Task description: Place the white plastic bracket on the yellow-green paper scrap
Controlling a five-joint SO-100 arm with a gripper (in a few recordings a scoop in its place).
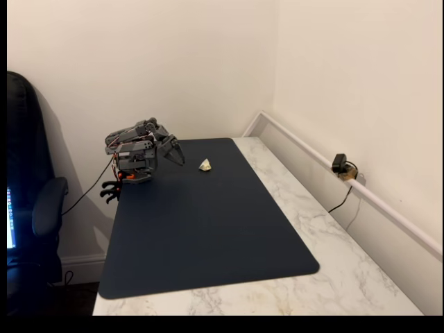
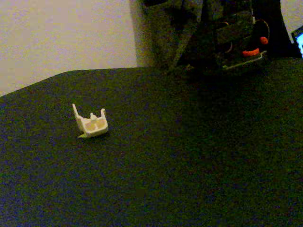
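The small off-white, wedge-shaped plastic bracket sits on the dark blue rectangular mat, near its far edge. A bright yellow-green paper sliver peeks out from under its lower corner. The grey two-finger gripper hangs folded just left of the bracket, apart from it, holding nothing; whether its jaws are parted I cannot tell.

The yellow-green paper scrap lies mostly hidden under the white plastic bracket — one corner showing.
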